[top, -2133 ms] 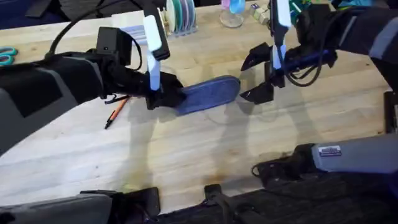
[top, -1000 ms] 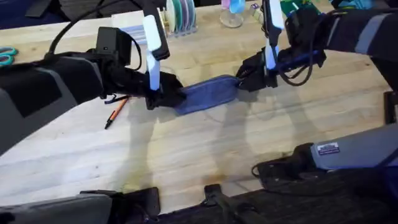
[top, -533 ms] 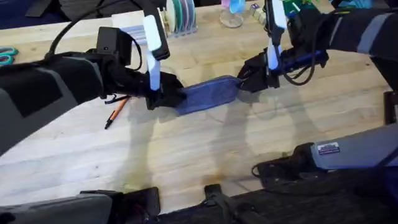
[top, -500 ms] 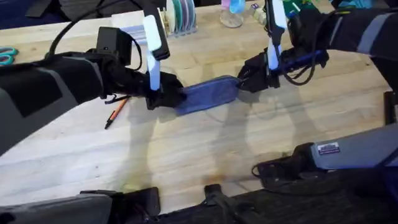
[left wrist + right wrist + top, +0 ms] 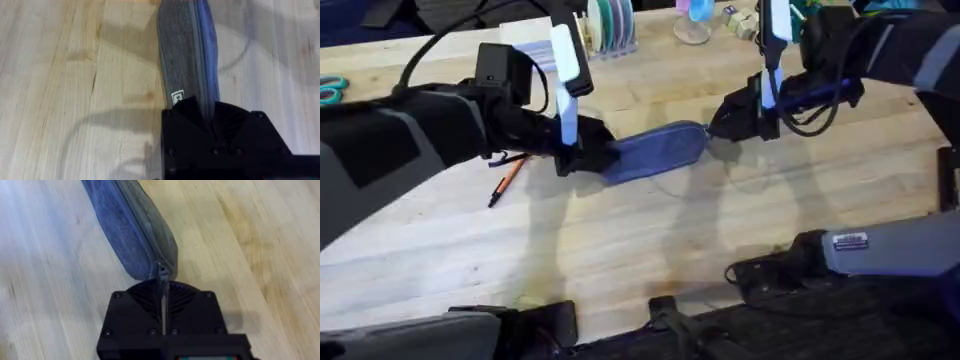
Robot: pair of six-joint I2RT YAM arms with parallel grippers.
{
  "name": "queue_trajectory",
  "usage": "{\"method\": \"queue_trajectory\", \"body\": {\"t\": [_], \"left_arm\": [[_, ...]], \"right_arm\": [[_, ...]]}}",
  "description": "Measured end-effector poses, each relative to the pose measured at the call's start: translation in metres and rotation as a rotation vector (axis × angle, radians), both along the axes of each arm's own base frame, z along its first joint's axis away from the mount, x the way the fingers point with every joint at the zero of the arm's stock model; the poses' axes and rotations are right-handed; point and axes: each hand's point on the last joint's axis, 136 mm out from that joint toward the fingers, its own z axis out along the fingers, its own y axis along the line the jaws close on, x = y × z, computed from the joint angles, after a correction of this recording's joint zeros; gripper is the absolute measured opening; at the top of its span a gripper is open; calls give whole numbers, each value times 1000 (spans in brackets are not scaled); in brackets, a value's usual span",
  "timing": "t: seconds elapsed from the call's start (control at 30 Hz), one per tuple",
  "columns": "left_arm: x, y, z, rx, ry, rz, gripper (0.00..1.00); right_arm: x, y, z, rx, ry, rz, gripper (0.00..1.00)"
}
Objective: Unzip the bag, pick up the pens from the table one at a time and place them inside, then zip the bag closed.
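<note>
Overhead view: we see the bag (image 5: 655,152) held up off the table between the grippers, over mid-table, long axis running from lower left up to the right, zip along its top. Zip looks closed along the length we can see.

L end of bag is clamped in the left gripper (image 5: 582,158); on the left wrist cam the black fingers are pressed together on the pouch's end (image 5: 189,60), right by a small white label. Zip line runs straight away from that gripper.

R end of bag meets the right gripper (image 5: 718,128). On the right wrist cam the two black fingers are together w/ a thin metal zip pull (image 5: 161,277) pinched betw. them at the rounded tip of the bag (image 5: 131,227). Pull stands roughly upright from the tip.

One of the pens (image 5: 506,180), orange w/ a dark end, lies on the table (image 5: 650,250) just left of the left gripper, partly under that arm, apart from the bag.

Further out, at the far edge: white slatted box (image 5: 605,28) w/ coloured discs, a clear container (image 5: 693,22) near it, and teal-handled scissors (image 5: 330,92) at the far left edge. Wood grain of the table runs along the bag on both wrist cams.
</note>
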Motion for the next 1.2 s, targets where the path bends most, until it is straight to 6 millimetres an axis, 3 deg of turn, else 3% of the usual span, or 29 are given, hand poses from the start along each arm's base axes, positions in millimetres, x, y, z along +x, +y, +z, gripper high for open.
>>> {"method": "queue_trajectory", "body": {"t": [0.23, 0.63, 0.87, 1.2], "left_arm": [[0, 0, 0, 0, 0, 0, 44], [0, 0, 0, 1, 2, 0, 44], [0, 0, 0, 1, 2, 0, 44], [0, 0, 0, 1, 3, 0, 44]], "right_arm": [[0, 1, 3, 2, -12, 1, 33], [-4, 12, 47, 14, -161, 31, 34], [-11, 40, 54, 16, -199, 133, 33], [-15, 100, 70, 36, -306, 330, 33]]}}
